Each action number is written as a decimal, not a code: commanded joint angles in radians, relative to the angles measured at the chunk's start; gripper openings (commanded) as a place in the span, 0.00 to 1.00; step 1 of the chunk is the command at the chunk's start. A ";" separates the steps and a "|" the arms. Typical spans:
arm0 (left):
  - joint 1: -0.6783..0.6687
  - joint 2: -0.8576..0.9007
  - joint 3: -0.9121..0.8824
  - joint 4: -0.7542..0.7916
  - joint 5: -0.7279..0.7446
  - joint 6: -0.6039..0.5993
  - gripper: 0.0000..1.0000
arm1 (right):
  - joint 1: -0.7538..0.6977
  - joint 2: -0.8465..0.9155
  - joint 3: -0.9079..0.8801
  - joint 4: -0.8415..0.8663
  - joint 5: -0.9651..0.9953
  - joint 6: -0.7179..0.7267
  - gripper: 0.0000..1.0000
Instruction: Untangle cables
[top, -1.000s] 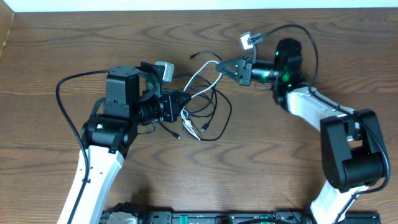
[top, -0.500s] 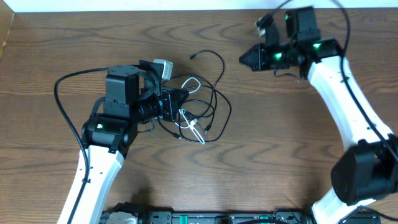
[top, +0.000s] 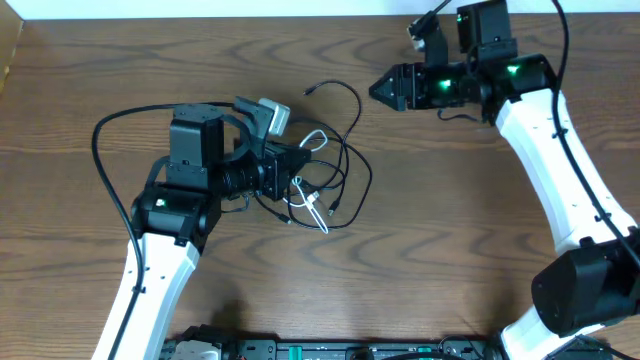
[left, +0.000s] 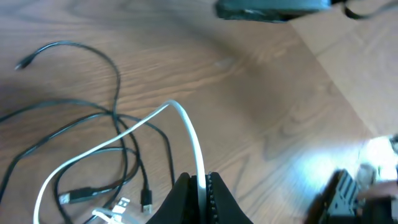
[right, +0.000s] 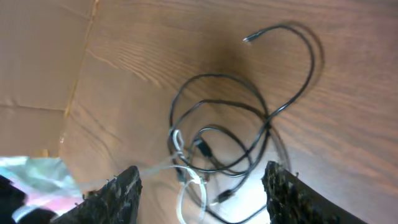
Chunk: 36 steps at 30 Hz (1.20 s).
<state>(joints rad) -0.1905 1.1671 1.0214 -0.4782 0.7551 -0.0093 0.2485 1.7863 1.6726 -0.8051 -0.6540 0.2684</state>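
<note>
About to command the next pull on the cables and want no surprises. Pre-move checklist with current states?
1. Left gripper clamped on white cable: ok, fingers shut on it.
2. Right gripper open and empty: ok.
3. Right gripper clear of the pile: ok, in the overhead view it sits up and to the right, touching no cable.
4. Black cable separated from the white one: not ok, its loops cross the white cable.
5. Black cable's loose plug end graspable: ok, it lies alone on the table.
6. White cable's plugs free of black loops: cannot tell.
</note>
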 joint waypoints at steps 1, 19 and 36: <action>0.004 0.034 0.002 0.001 0.123 0.175 0.08 | 0.032 0.000 0.008 0.014 0.000 0.156 0.58; 0.005 0.171 0.003 0.228 0.389 0.259 0.08 | 0.072 0.001 -0.025 -0.098 0.054 -0.382 0.75; 0.072 0.172 0.003 0.250 0.502 0.209 0.07 | 0.077 0.001 -0.192 0.014 -0.348 -1.072 0.72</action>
<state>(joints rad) -0.1272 1.3338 1.0214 -0.2340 1.1748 0.2066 0.3294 1.7866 1.4899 -0.8364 -0.8558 -0.6983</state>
